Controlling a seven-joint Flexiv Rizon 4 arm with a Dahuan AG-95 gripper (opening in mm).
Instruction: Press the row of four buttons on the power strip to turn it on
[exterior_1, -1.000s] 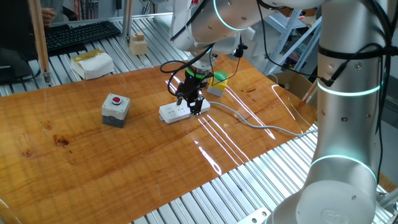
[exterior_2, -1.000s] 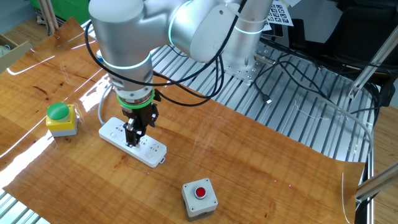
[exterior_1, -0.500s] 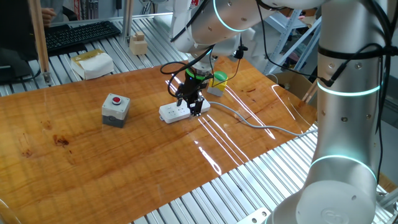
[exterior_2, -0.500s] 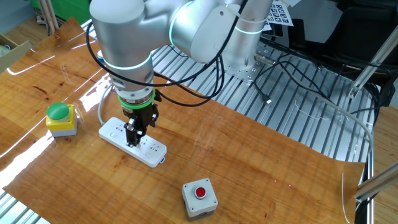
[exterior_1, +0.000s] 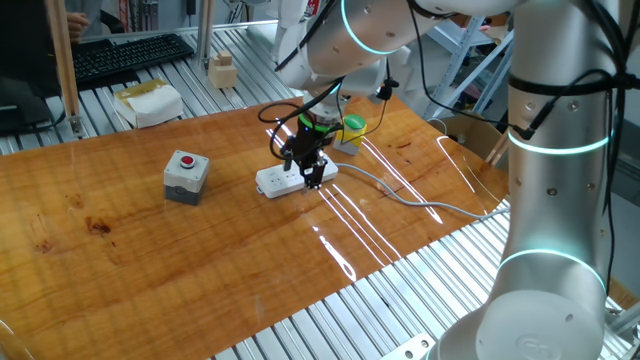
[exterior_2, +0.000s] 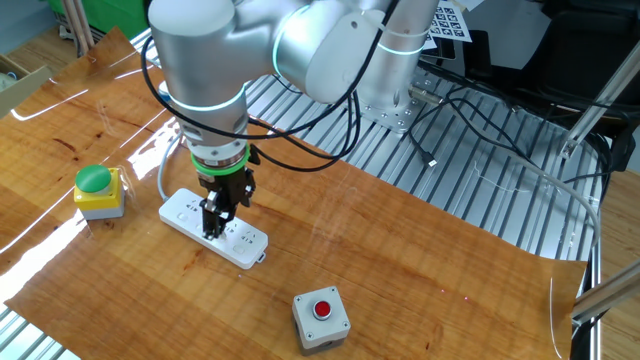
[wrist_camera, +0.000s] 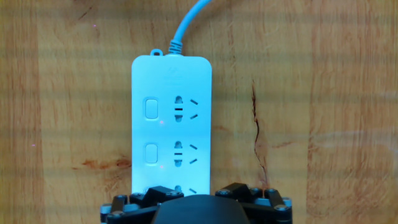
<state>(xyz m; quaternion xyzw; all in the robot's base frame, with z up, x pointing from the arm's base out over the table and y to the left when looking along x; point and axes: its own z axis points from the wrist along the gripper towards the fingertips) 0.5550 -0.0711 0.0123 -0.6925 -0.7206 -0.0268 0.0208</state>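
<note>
The white power strip (wrist_camera: 172, 118) lies flat on the wooden table, and its grey cable (wrist_camera: 186, 25) leaves from the far end. Two of the buttons (wrist_camera: 150, 107) (wrist_camera: 150, 153) show in a column along its left side; the rest of the four buttons are hidden under my hand. My gripper (wrist_camera: 200, 193) hangs over the strip's middle, open, with a clear gap between its fingers. The left fingertip (wrist_camera: 163, 192) is over the button column and the right one (wrist_camera: 239, 191) is past the strip's edge. I cannot tell whether a fingertip touches the strip. The fixed views show the gripper (exterior_2: 212, 226) pointing straight down onto the strip (exterior_2: 243, 247) (exterior_1: 278, 181).
A grey box with a red round button (exterior_2: 321, 318) (exterior_1: 186, 172) stands on the table apart from the strip. A yellow box with a green button (exterior_2: 97, 188) (exterior_1: 350, 130) sits near the strip's cable end. The cable (exterior_1: 400, 192) trails across the wood toward the table edge.
The arm has shifted very slightly. The gripper stays over the middle of the strip with the same finger spread.
</note>
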